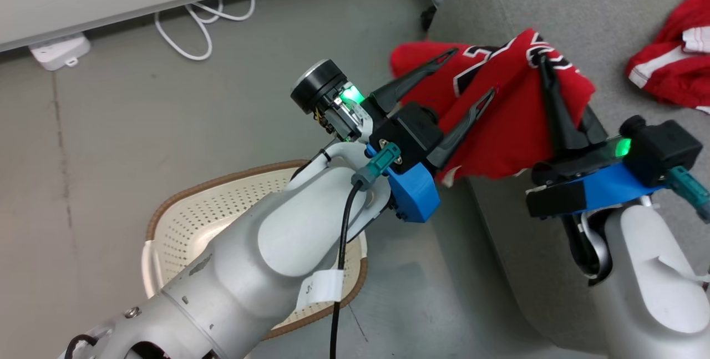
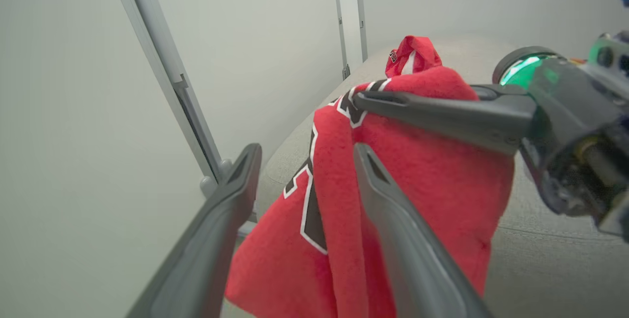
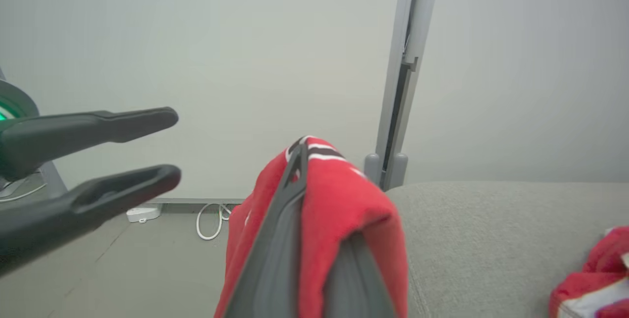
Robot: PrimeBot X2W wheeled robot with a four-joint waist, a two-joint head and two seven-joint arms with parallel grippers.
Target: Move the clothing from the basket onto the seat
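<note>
Grey floor (image 1: 111,126) fills the left of the head view, with a white cable (image 1: 199,26) at the upper left. At the lower left, the basket (image 1: 183,195) sits under my left arm, and the part I can see has no clothes in it. On the right is the seat (image 1: 554,4). My right gripper (image 1: 546,70) is pressed together on a red jersey (image 1: 499,137) and holds it up over the seat's near edge. I think it is held high so the cloth can come down flat on the seat and not slide to the floor. My left gripper (image 1: 470,74) is spread wide in front of the same jersey. It holds nothing. A second jersey (image 1: 671,70) lies on the seat at the upper right.

Next, the left wrist view. A pale wall (image 2: 73,111) is at the left. The left gripper (image 2: 307,153) has a big gap between its two fingers. The jersey (image 2: 432,170) hangs just past them. I cannot tell if a finger brushes it. The right gripper (image 2: 373,101) comes in from the right and pinches the cloth near its top, above the seat (image 2: 540,259).

Last, the right wrist view. The right gripper (image 3: 300,160) is squeezed on the jersey (image 3: 344,195), which folds over one finger. The left gripper (image 3: 171,146) is wide open at the left. The seat (image 3: 491,229) is at the right, with the second jersey (image 3: 594,278) in the lower right corner.
</note>
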